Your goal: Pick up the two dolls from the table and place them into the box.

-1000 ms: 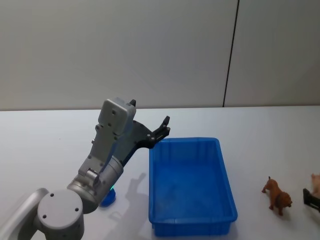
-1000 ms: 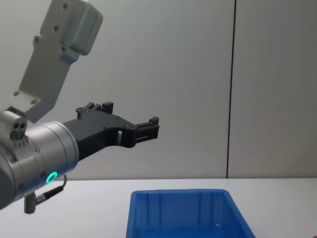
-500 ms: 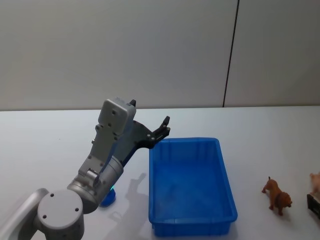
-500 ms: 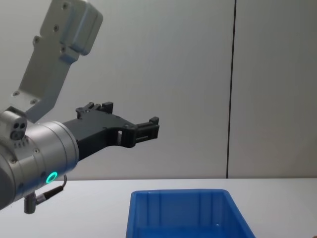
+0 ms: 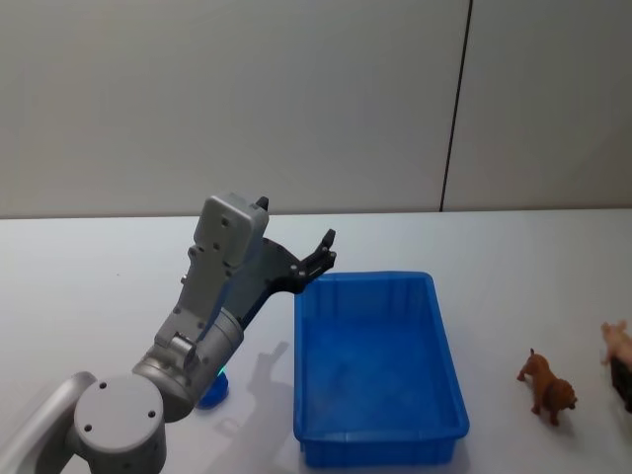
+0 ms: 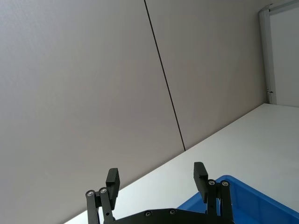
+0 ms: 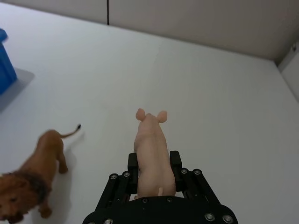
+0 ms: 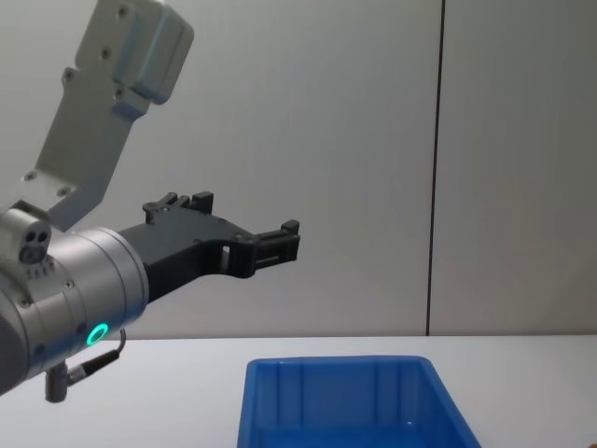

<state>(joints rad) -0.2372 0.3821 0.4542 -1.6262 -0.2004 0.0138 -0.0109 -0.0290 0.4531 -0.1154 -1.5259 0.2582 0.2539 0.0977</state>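
Even, bright light; soft shadows lie on the table (image 5: 79,286).

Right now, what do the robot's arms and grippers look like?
The left arm is silver-grey with round joints, a pale boxy housing, a glowing green ring and a thin cable beneath. The left gripper is black, with two flat rectangular fingers and silver screws at the hinges. The right gripper is black too, with the same silver screws.

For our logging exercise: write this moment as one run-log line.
left gripper: open, raised by box | right gripper: shut on pig | lion: on table | box: empty
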